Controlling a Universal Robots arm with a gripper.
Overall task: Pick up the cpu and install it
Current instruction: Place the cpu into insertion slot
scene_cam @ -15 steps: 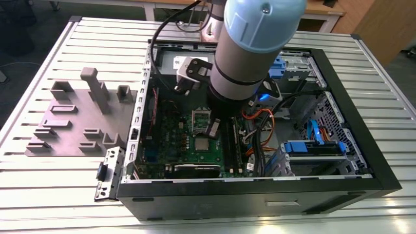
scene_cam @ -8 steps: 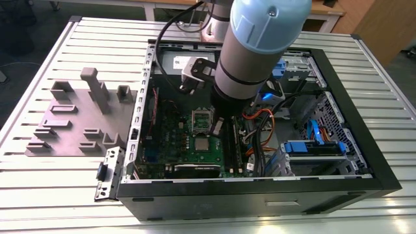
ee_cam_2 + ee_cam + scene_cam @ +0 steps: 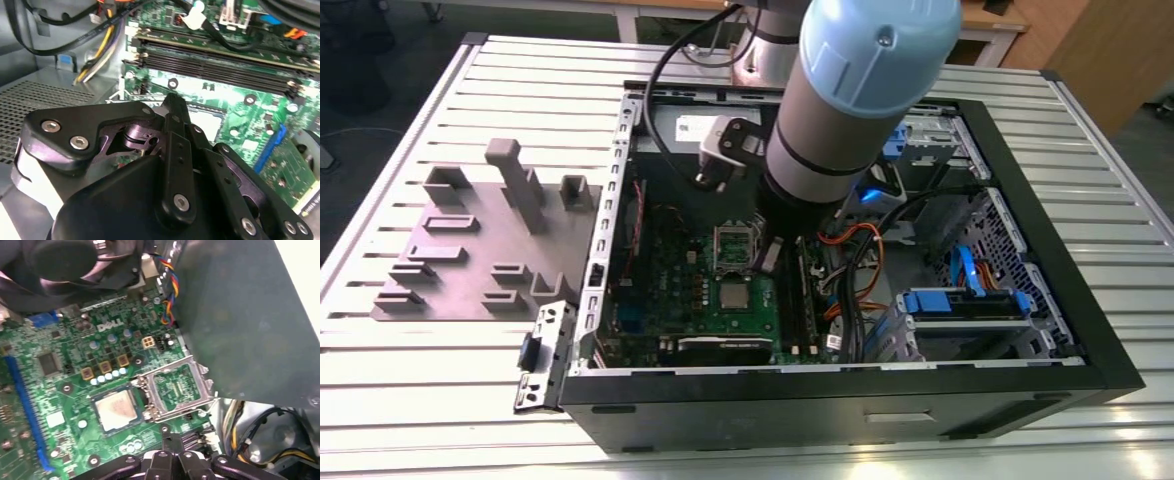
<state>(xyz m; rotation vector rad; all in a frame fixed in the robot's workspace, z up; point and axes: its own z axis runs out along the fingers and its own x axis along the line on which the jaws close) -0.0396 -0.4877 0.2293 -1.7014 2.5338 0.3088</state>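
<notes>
- The cpu (image 3: 116, 409) lies flat on the green motherboard (image 3: 75, 440), silver top up and ringed by a dark border.
- The pincer (image 3: 167, 440) hovers low over the board, near the cpu but apart from it, with no hold of it. It is shut.
- The silver socket frame (image 3: 175, 387) sits straight ahead of the pincer's tip, and the cpu is just beside it, off to one side.
- In the second wrist view, long dark memory slots (image 3: 215, 65) run across the board beyond the pincer.
- In the exterior view, the arm (image 3: 854, 90) reaches down into the open black case (image 3: 1067, 300).
- A grey fixture (image 3: 467, 250) rests on the slatted table (image 3: 1121, 200) outside the case, well apart from the pincer.
</notes>
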